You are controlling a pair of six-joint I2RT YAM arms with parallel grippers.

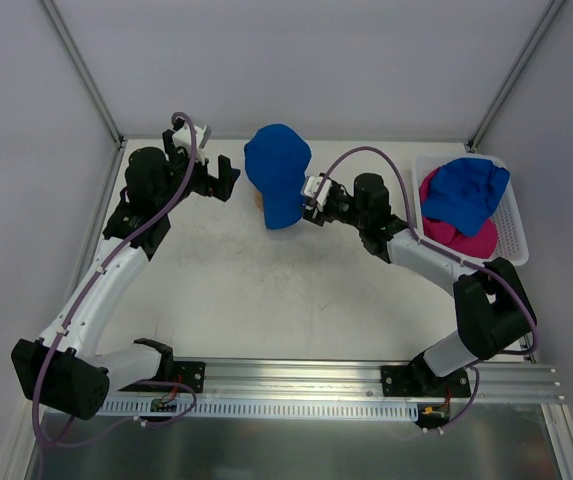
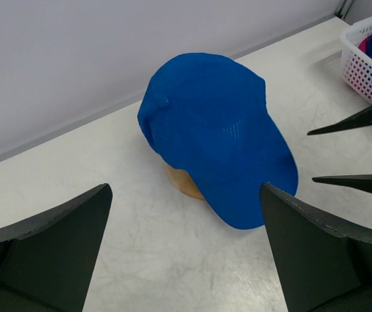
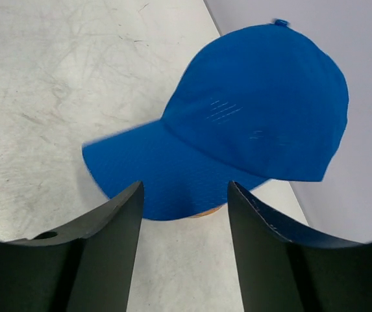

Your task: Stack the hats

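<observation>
1. Top view: the blue cap [image 1: 276, 175] sits mid-table toward the back. A second blue cap [image 1: 466, 190] and a pink cap [image 1: 471, 238] are piled in the basket [image 1: 514, 240] on the right. The left gripper [image 1: 221, 178] gapes wide beside it, holding nothing.
2. Left wrist: the cap droops over an orange form [image 2: 184, 183], so I'd guess it's light, soft and floppy. The right gripper [image 2: 311, 156] has its tips parted just beside the brim [image 2: 263, 195], gripping nothing.
3. Right wrist: the brim's right ahead of the spread fingers [image 3: 121, 227]. I'd pinch there since it's the stiffest bit. The crown [image 3: 263, 97] would probably just crumple.
</observation>
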